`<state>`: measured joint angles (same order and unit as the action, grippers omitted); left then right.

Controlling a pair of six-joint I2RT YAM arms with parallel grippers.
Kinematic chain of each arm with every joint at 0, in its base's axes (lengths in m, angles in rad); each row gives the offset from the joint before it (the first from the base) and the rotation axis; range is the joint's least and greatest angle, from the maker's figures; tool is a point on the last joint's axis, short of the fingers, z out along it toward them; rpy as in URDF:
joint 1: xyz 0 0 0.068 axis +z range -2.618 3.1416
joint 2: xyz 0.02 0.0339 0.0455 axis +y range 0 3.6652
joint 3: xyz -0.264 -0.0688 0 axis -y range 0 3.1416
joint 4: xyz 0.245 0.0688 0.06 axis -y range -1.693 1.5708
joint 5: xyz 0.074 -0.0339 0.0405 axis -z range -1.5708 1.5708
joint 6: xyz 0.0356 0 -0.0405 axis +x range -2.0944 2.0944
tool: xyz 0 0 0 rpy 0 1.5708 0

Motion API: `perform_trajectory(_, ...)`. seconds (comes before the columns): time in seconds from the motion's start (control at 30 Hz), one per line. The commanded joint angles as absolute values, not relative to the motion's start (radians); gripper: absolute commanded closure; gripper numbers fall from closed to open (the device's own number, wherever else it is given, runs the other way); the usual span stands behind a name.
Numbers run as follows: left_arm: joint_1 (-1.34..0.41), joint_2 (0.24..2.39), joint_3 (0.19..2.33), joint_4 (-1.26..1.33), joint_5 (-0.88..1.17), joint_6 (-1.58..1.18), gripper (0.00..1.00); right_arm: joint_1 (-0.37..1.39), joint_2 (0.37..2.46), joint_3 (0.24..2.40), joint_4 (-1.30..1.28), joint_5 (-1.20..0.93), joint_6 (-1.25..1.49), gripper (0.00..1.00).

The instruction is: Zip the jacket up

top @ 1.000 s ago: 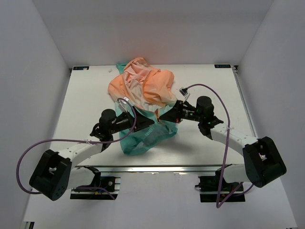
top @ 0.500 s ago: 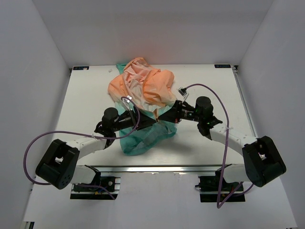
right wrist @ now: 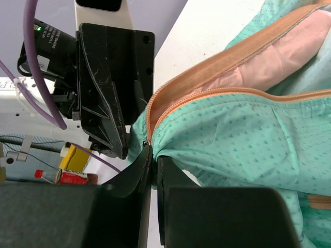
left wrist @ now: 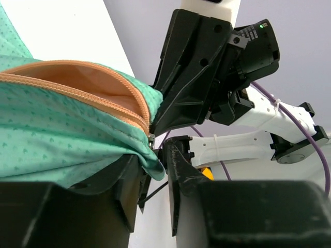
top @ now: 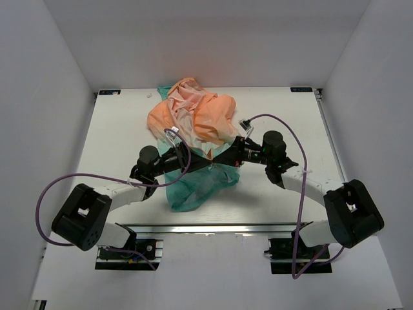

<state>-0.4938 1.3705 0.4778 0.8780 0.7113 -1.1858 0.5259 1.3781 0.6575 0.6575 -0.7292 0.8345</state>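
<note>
Two white arms on show: left arm (top: 119,192), right arm (top: 310,187), each rising from a chunky black base joint (top: 80,218), and each with a purple cable (top: 48,194) looping off it. Left claw (left wrist: 158,165) and right claw (right wrist: 153,155) are matte black and scuffed. A green light (left wrist: 265,25) glows on the wrist.

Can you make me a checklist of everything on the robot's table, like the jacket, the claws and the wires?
Surface: white table, with the jacket near the middle.
Job's things: jacket crumpled, orange above, teal below; zipper gaping open above its bottom end.
Clutter: nothing seen.
Grippers: right gripper shut on the jacket's hem by the zipper end; left gripper facing it, jaws narrow with hem between them, grip unclear.
Cables: a purple cable loops from each arm.
Surroundings: white walls on three sides.
</note>
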Motion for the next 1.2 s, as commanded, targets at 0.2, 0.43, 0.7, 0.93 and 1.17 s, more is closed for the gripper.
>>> perform_trajectory(0.2, -0.494, 1.318, 0.5, 0.807, 0.698, -1.117, 0.82, 0.532, 1.376, 0.672, 0.693, -0.744, 0.822, 1.0)
perform_trajectory(0.43, -0.503, 1.287, 0.534, 0.671, 0.673, -1.022, 1.0, 0.535, 1.381, 0.672, 0.722, -0.726, 0.856, 1.0)
perform_trajectory(0.7, -0.594, 1.232, 0.597, 0.422, 0.583, -0.836, 1.0, 0.538, 1.396, 0.707, 0.769, -0.654, 0.911, 1.0)
perform_trajectory(0.93, -0.65, 1.193, 0.594, 0.313, 0.568, -0.782, 1.0, 0.537, 1.401, 0.738, 0.741, -0.592, 0.899, 1.0)
perform_trajectory(1.17, -0.672, 1.154, 0.58, 0.241, 0.523, -0.792, 1.0, 0.535, 1.396, 0.794, 0.619, -0.629, 0.821, 1.0)
